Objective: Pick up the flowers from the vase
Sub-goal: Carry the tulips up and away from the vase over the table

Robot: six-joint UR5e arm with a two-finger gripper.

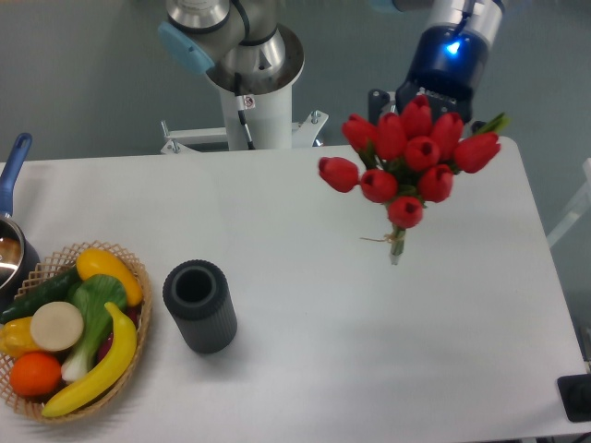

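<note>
- Claw (pixel 434 118) clamped on flowers (pixel 406 166); fingers hidden behind the buds, so grip is judged from the bunch hanging in air.
- Bunch hangs under claw, stems pointing down, clear of desk (pixel 369 323).
- Vase (pixel 199 305) stands empty, well apart to lower left.
- Basket (pixel 138 277) w/ produce and pot (pixel 11 175) at far left; nothing in the way.

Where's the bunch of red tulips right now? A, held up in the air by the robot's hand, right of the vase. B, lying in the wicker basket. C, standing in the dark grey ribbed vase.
A: the red tulips hang beneath the hand, and the dark grey ribbed vase stands empty.
</note>
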